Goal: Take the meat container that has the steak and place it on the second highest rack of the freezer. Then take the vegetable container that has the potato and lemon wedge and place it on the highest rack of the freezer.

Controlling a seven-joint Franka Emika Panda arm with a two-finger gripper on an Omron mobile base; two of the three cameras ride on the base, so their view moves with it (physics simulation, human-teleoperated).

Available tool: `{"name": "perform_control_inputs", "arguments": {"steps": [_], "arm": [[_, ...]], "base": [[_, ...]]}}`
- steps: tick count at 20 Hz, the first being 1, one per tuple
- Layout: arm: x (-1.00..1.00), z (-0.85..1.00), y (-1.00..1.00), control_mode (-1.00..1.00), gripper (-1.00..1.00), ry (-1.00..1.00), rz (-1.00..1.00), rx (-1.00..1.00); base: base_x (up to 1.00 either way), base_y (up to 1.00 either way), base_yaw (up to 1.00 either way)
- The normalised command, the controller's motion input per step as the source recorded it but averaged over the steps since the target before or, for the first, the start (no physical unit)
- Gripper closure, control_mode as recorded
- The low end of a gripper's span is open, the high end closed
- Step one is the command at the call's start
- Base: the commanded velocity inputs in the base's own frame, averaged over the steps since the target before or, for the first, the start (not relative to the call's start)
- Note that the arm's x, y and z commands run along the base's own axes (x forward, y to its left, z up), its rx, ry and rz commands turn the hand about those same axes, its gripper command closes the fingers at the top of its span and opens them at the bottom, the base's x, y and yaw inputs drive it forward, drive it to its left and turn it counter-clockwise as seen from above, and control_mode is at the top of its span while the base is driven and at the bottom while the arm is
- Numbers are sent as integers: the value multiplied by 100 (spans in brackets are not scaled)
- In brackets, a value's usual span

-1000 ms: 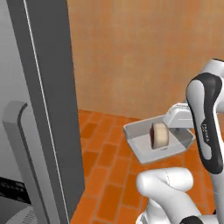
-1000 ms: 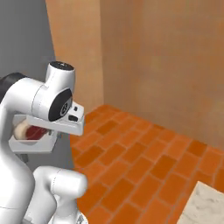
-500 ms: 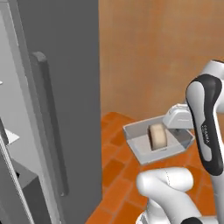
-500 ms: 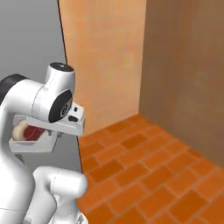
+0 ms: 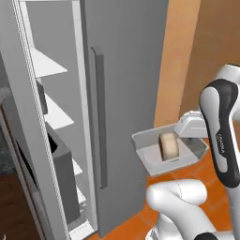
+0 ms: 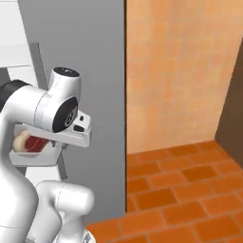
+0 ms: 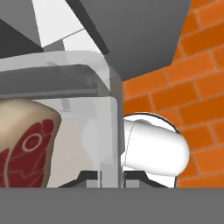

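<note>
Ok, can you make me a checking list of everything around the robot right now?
Surface: brick floor, bare.
Job's things: steak standing on edge inside the clear meat container, carried in the air beside the freezer; white racks show inside.
Clutter: nothing seen.
Gripper: gripper shut on the container's wall.
Cables: nothing seen.
Surroundings: orange wall; freezer door open.

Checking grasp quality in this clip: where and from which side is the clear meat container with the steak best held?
By its thin upright side wall, from above, as the gripper does now: shut on the clear meat container at its rim. The wall is narrow enough to pinch, the box stays level, and the red-faced steak sits clear of the fingers.
</note>
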Motion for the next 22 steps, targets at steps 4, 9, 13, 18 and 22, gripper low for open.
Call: {"name": "perform_control_inputs", "arguments": {"steps": [4, 9, 13, 18, 22], "arm": [[0, 0, 0, 100, 100, 0, 0, 0], [0, 0, 0, 100, 100, 0, 0, 0], [0, 0, 0, 100, 100, 0, 0, 0], [0, 0, 0, 100, 100, 0, 0, 0], [0, 0, 0, 100, 100, 0, 0, 0]], "base": [[56, -6, 57], [52, 0, 60], [14, 0, 59], [86, -14, 20], [26, 1, -1]]}}
